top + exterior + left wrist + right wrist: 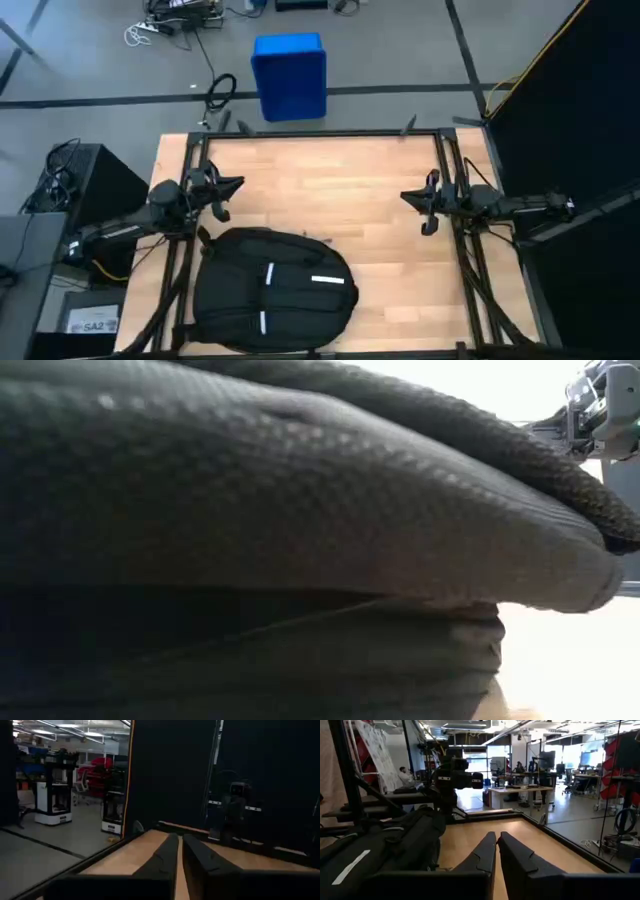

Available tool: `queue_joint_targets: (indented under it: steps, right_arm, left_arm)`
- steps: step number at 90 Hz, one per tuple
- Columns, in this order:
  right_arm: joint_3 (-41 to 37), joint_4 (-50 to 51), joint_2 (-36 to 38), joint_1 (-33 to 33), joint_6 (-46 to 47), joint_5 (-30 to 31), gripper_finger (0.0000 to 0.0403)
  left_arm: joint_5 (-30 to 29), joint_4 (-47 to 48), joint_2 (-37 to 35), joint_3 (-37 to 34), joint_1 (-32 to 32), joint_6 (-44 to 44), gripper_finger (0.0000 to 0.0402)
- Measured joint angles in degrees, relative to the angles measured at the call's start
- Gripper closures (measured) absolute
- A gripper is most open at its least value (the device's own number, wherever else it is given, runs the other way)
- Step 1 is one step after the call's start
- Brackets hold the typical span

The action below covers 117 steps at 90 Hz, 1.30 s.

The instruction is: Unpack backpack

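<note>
One backpack (272,290) is seen on one wooden table (330,175); three short white stripes (327,280) are counted on its upper face in the high view; two dark arms are counted, one at each side of the table, each ending in one gripper, the left gripper (222,196) and the right gripper (420,211); two fingers are shown pressed together on each in the wrist views; one blue bin (290,76) is seen on the floor beyond the table; one seated person (406,776) is made out in the room behind.
</note>
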<state>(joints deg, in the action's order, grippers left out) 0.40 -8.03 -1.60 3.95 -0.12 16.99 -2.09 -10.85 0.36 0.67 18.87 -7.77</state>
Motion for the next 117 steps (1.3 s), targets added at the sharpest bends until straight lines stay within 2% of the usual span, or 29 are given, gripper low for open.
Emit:
queue_joint_targets:
  steps: [82, 117]
  right_arm:
    - [0.00, 0.00, 0.02, 0.00, 0.00, 0.00, 0.0392]
    - [-0.02, 0.01, 0.00, -0.02, 0.00, 0.01, 0.0401]
  left_arm:
    - [0.02, 0.00, 0.02, 0.02, -0.02, 0.00, 0.0402]
    - [0.01, 0.02, 0.00, 0.01, -0.01, 0.00, 0.0402]
